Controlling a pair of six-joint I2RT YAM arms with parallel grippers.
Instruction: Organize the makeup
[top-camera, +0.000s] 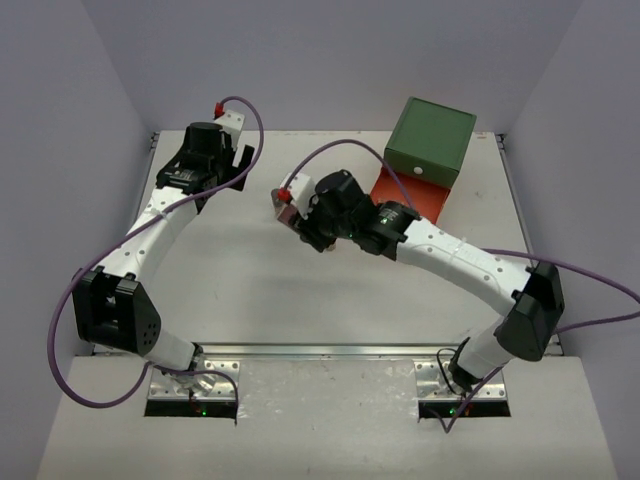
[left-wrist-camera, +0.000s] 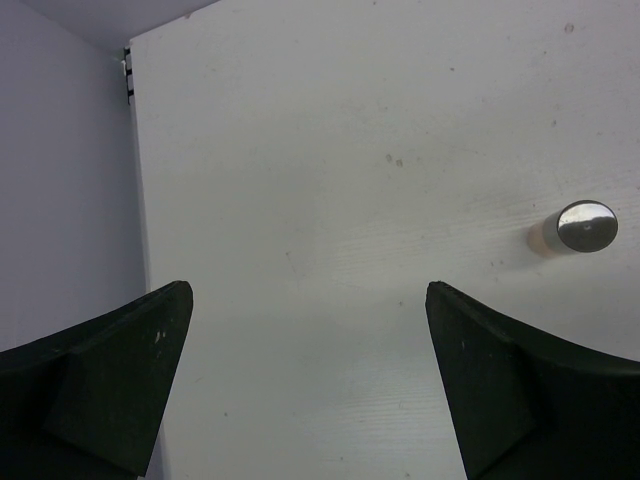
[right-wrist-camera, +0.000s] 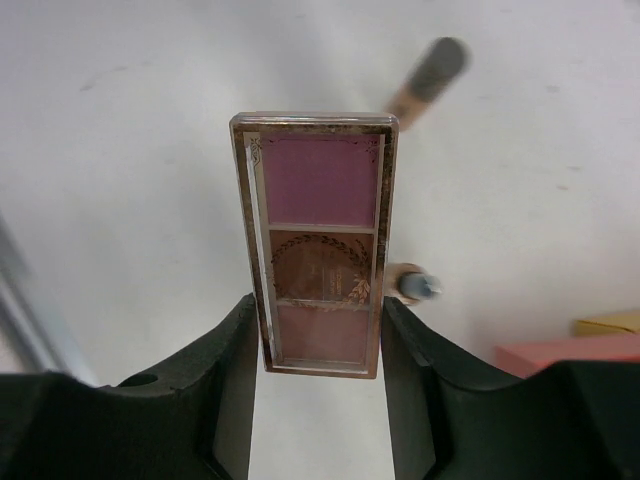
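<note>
The white table (top-camera: 300, 290) carries a green box (top-camera: 430, 140) at its far right, with an orange drawer (top-camera: 408, 195) pulled out toward the arms. The right gripper (right-wrist-camera: 320, 335) is clamped on the near end of a pink-brown palette (right-wrist-camera: 320, 200) above the table's middle. The palette's long axis runs straight out from the fingers. Beyond it a tan tube (right-wrist-camera: 428, 80) is blurred, and a second tube (right-wrist-camera: 412, 285) is half hidden by the palette. The left gripper (left-wrist-camera: 310, 390) hangs empty, fingers wide apart, near an upright silver-capped tube (left-wrist-camera: 585, 225).
</note>
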